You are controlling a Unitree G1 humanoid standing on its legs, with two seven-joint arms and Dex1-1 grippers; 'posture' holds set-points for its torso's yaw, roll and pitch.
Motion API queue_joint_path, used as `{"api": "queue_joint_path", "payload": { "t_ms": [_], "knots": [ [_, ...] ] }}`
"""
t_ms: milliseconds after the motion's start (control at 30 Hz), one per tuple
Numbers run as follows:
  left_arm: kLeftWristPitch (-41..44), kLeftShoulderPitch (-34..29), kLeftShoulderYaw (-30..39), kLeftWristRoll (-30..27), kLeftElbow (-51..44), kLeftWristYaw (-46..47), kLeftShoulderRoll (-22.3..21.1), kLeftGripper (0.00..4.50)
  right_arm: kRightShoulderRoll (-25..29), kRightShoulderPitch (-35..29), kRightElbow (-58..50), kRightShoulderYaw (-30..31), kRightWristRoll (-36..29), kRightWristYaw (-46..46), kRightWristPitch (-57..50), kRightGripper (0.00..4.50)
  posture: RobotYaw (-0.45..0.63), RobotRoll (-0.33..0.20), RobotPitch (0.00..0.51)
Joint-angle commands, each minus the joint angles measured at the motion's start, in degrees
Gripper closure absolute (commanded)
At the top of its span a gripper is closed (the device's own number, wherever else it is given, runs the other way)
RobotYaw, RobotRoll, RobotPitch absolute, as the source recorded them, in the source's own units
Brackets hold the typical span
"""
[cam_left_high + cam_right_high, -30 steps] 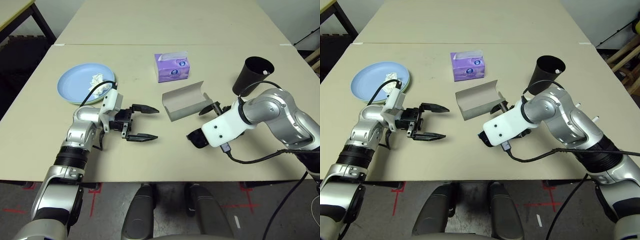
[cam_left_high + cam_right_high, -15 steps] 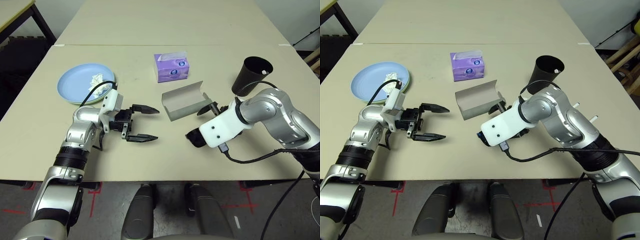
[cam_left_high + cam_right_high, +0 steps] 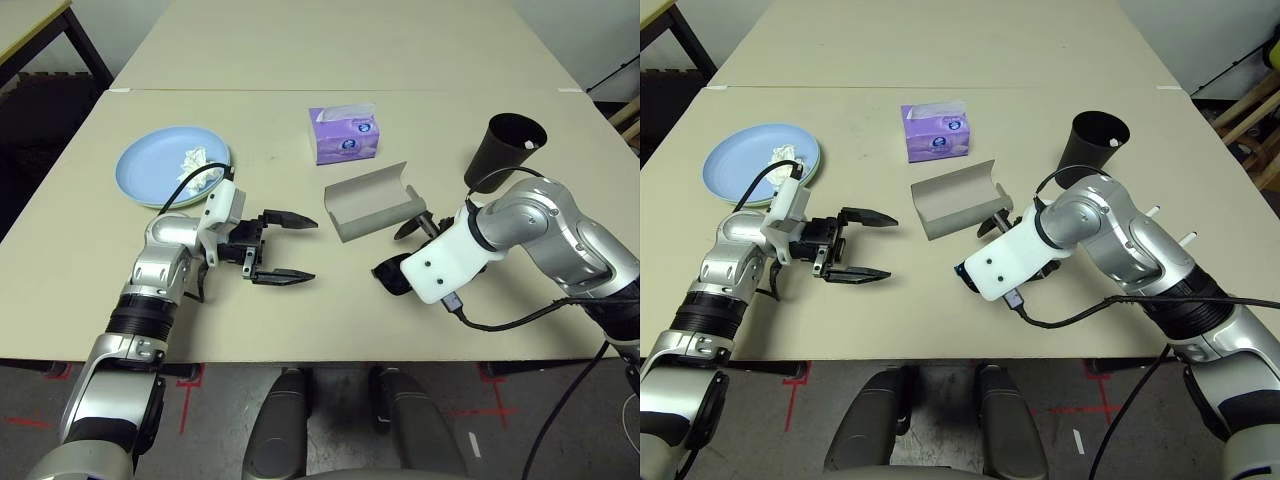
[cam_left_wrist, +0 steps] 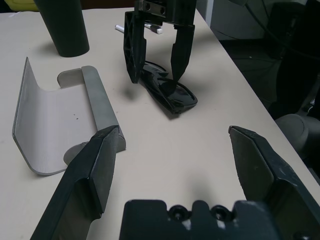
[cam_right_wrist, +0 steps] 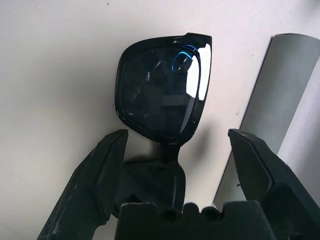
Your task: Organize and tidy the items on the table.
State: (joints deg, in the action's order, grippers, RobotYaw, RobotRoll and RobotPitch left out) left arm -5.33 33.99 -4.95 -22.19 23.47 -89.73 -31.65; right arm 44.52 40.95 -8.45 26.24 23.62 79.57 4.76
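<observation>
Black sunglasses (image 5: 162,97) lie between the spread right end effector (image 4: 156,62) fingers.

Black sunglasses (image 4: 167,92) folded, grey case (image 3: 372,201) open

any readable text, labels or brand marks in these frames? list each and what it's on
Nothing can be quoted.
Purple tissue box: a dark round emblem and small print on its front face, too small and blurred to read.
Sunglasses, grey glasses case, black cup, blue plate: no lettering visible.
</observation>
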Motion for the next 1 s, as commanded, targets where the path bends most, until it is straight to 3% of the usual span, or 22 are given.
{"api": "queue_joint_path", "payload": {
  "t_ms": [33, 567, 1000],
  "knots": [
    [-0.01, -0.91, -0.53, 0.9, -0.64, -0.16, -0.29, 0.04, -0.57, 0.91, 1.05, 0.84, -0.16, -0.43, 1.46, 0.0, 0.14, 0.0, 0.176],
    [-0.04, -1.31, -0.46, 1.11, -0.88, -0.04, -0.51, 0.04, -0.89, 2.04, 1.91, 0.88, -1.05, 0.75, 2.14, 0.0, 0.15, 0.0, 0.173],
    [-0.09, -0.95, -0.41, 1.34, -0.46, 0.04, -0.52, 0.04, -1.09, 0.34, -1.23, 0.66, -1.35, 2.28, -4.54, 0.0, 0.15, 0.0, 0.171]
  ]
}}
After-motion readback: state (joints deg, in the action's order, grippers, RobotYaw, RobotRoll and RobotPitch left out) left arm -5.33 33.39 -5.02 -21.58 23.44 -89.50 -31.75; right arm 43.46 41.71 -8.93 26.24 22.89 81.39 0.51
